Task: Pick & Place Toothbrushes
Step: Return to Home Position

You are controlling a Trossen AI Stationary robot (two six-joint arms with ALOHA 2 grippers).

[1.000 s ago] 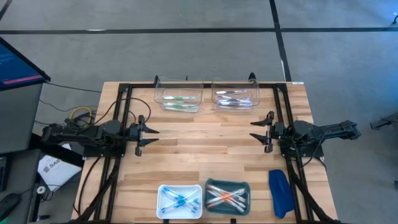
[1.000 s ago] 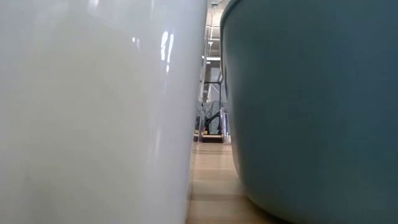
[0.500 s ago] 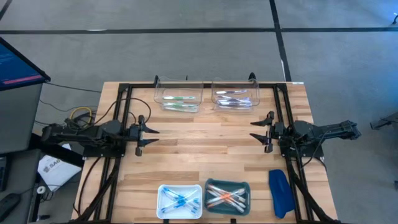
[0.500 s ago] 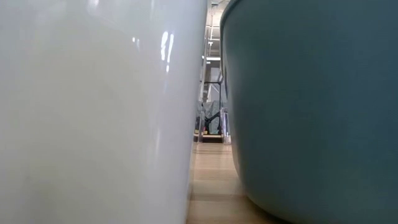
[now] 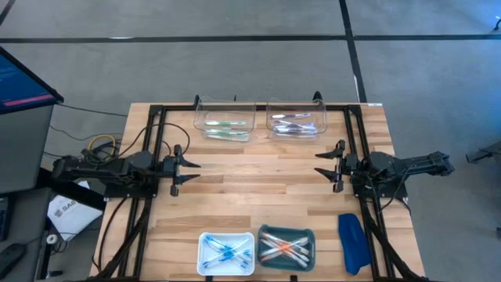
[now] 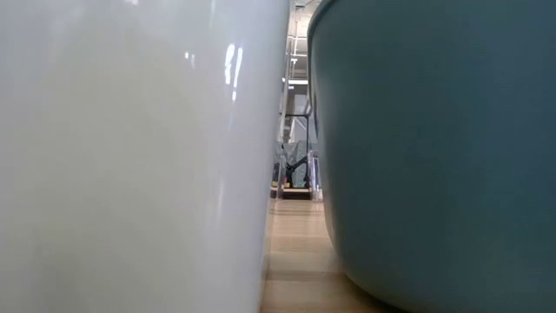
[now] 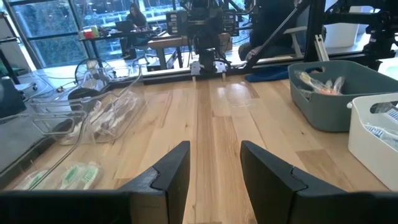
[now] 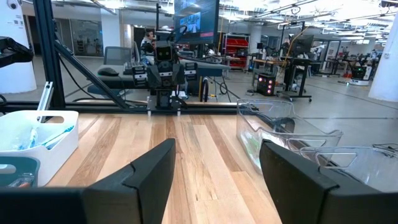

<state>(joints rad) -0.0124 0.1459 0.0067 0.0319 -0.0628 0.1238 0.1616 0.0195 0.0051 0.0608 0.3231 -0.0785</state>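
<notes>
Toothbrushes lie in four containers. At the table's far edge, one clear bin (image 5: 225, 121) holds green ones (image 5: 225, 127) and the other clear bin (image 5: 296, 121) holds silvery, clear-wrapped ones (image 5: 294, 125). At the near edge, a white tray (image 5: 205, 243) holds blue ones (image 5: 227, 254) and a teal tray (image 5: 264, 233) holds pink, orange and white ones (image 5: 283, 249). My left gripper (image 5: 190, 171) hovers open over the table's left side, pointing level toward the middle. My right gripper (image 5: 319, 164) hovers open over the right side, facing it. Nothing is between either pair of fingers (image 7: 214, 162) (image 8: 217, 162).
A large dark-blue oblong object (image 5: 353, 243) lies at the near right, beside the teal tray. Black frame rails (image 5: 156, 117) run along the table's left, right and far sides. Bare wood (image 5: 258, 188) lies between the grippers. The low view is blocked by the white tray's wall (image 6: 130, 156) and the teal tray's wall (image 6: 434, 156).
</notes>
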